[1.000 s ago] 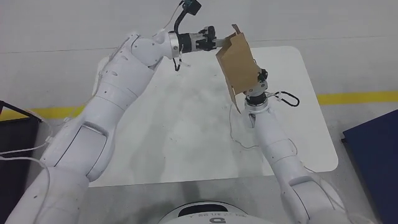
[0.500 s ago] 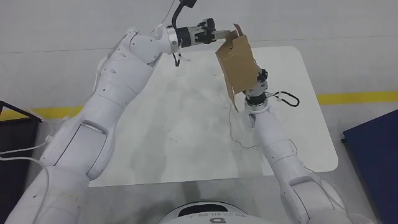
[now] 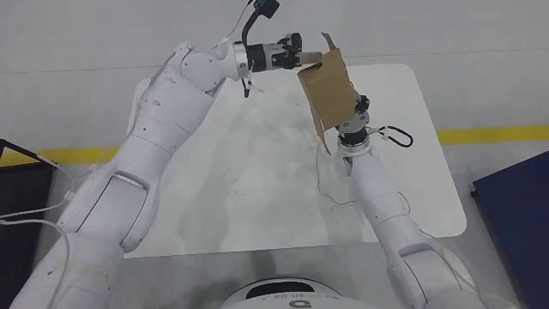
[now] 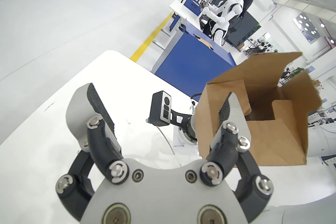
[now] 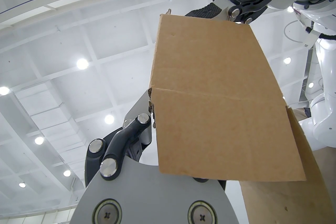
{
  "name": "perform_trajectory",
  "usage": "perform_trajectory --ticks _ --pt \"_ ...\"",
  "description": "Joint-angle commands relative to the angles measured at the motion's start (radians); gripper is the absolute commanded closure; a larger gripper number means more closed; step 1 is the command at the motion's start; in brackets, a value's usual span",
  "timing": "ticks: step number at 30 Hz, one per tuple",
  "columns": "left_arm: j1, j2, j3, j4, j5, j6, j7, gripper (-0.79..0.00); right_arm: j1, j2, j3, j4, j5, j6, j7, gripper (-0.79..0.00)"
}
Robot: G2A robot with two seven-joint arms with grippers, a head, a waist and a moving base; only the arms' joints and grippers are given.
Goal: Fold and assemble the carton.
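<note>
A brown carton (image 3: 328, 90) is held up above the white table (image 3: 257, 180), its open end toward the left wrist view, where inner flaps (image 4: 278, 109) show. My right gripper (image 3: 350, 116) is shut on its lower panel, with one finger (image 5: 139, 109) showing beside the cardboard (image 5: 215, 93). My left gripper (image 3: 310, 54) is open at the carton's upper far corner. One left finger (image 4: 231, 114) lies against the carton's near flap, and the other finger (image 4: 92, 104) stands well clear. The ribbed pad of a left finger (image 5: 207, 9) sits at the carton's top edge.
A black cable (image 3: 396, 136) loop sticks out from the right wrist above the table. A dark blue bin (image 3: 515, 215) stands on the floor at the right, and a black frame (image 3: 17, 172) at the left. The table's middle is bare.
My left gripper rose a little away from the carton, then came back down to its upper corner. The carton and the right arm have hardly moved.
</note>
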Motion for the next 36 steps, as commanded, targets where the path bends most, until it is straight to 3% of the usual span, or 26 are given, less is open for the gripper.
perform_trajectory --ticks 1,16,27,36 --pt "-0.002 -0.001 0.003 0.0 0.002 0.003 -0.009 -0.785 0.0 0.0 0.0 0.0 0.0 0.0 0.0 0.0" --pt "-0.026 0.003 0.019 -0.064 0.162 0.031 -0.014 -0.785 0.0 0.0 0.0 0.0 0.0 0.0 0.0 0.0" --pt "0.0 0.033 -0.077 -0.098 0.168 0.026 0.065 -0.785 0.0 0.0 0.0 0.0 0.0 0.0 0.0 0.0" --pt "0.043 0.06 -0.144 -0.268 0.178 -0.011 0.076 -0.785 0.0 0.0 0.0 0.0 0.0 0.0 0.0 0.0"
